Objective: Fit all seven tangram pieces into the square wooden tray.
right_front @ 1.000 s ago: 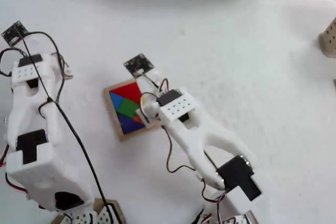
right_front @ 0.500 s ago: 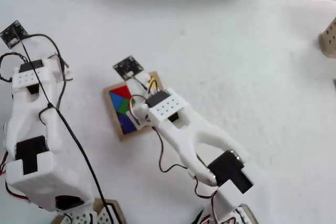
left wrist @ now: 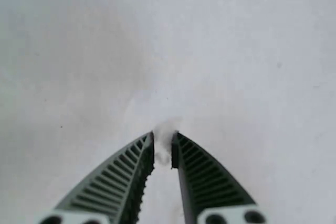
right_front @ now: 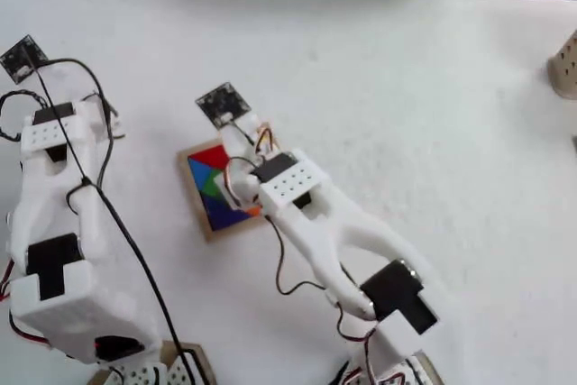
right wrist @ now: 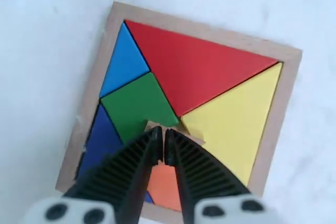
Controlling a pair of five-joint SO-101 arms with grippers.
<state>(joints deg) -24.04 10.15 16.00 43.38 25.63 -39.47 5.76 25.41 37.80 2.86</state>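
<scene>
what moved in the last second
The right arm swung left over the tray, covering more of the coloured pieces, then held almost still. Its hand is shut above the tray's middle. Nothing was taken hold of or let go. The tray and pieces stayed put, and the left arm barely shifted.

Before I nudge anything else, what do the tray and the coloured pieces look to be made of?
The tray looks like bare pale wood: tan, matt rim. The red triangle and yellow triangle, like the rest, look like painted wood, possibly plastic: flat even colour, crisp edges, no grain showing.
</scene>
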